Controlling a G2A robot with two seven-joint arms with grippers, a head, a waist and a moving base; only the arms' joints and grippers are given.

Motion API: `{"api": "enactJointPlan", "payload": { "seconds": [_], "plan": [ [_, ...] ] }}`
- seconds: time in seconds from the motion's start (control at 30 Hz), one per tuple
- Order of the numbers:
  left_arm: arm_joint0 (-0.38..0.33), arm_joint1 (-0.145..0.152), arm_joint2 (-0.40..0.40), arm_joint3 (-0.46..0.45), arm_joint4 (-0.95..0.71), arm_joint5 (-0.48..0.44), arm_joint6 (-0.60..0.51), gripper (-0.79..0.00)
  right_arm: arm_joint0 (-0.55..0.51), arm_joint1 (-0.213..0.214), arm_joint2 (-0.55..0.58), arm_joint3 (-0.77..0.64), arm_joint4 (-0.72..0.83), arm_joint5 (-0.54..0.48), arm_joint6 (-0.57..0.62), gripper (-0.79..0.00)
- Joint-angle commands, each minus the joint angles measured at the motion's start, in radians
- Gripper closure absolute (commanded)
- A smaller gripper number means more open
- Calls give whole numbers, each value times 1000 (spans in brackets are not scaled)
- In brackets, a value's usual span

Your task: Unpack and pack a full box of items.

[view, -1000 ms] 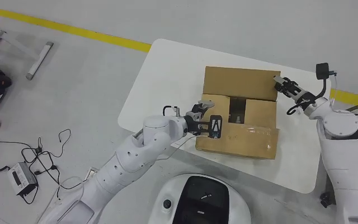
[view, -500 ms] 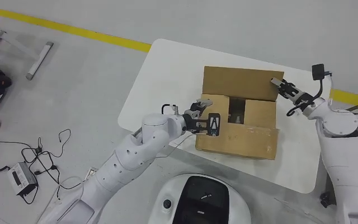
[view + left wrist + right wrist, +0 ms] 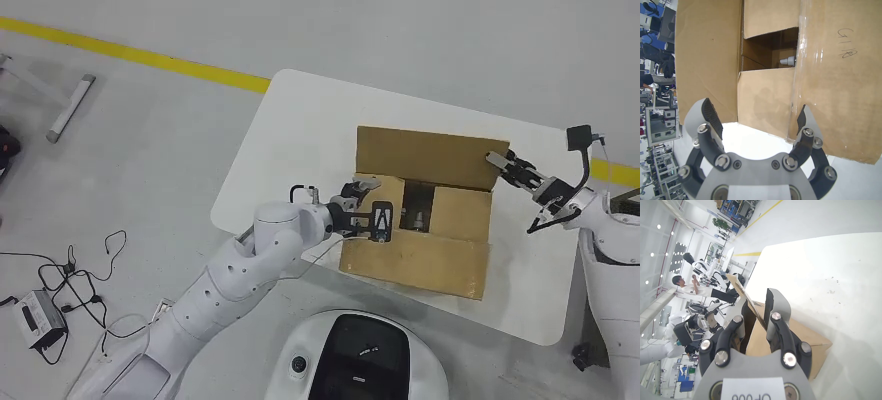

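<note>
The right gripper (image 3: 495, 158) holds its parted fingers around a flap corner of the box (image 3: 420, 262); left gripper (image 3: 376, 204), jaws spread, faces its side.

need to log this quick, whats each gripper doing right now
left gripper: open, holding nothing, beside the cardboard box
right gripper: partly open, the box flap between its fingers

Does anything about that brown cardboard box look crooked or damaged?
Slightly: crinkled clear tape clings along the near flap of the brown cardboard box, and the right gripper has the far flap between its parted fingers. Nothing spilled.
</note>
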Motion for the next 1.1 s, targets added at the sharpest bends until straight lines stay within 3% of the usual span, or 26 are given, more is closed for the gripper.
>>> {"api": "enactJointPlan", "payload": {
  "seconds": [0.0,0.03,0.1,0.27,0.37,0.4,0.47,0.57,0.67,0.87,1.07],
  "plan": [
    [-1,-1,1,1,0,0,-1,-785,-12,4,9,-11,8,-9,16,-280],
    [0,-1,1,0,2,0,-2,-785,-19,6,12,-22,18,-20,32,-256],
    [1,-2,1,0,1,1,-2,-785,-33,12,23,-35,20,-28,57,-308],
    [9,-2,-3,-2,0,2,-5,-785,-74,23,53,-77,13,-46,64,-345],
    [15,-2,-5,-3,1,3,-6,-785,-95,29,72,-100,28,-71,66,-511],
    [17,-2,-5,-3,0,2,-7,-785,-101,31,76,-101,34,-80,69,-496],
    [18,-2,-3,-5,-1,1,-7,-785,-101,34,79,-101,44,-84,82,-388],
    [20,-3,-1,-6,-1,-1,-7,-785,-98,37,76,-113,65,-94,99,-332],
    [21,-4,-2,-6,-1,0,-9,-785,-109,41,73,-132,81,-85,128,-225],
    [28,-4,-10,-10,-3,1,-11,-785,-158,47,68,-193,116,-43,144,-209],
    [38,-3,-20,-21,-8,3,-16,-785,-244,52,68,-273,78,11,119,-52]
  ]
}}
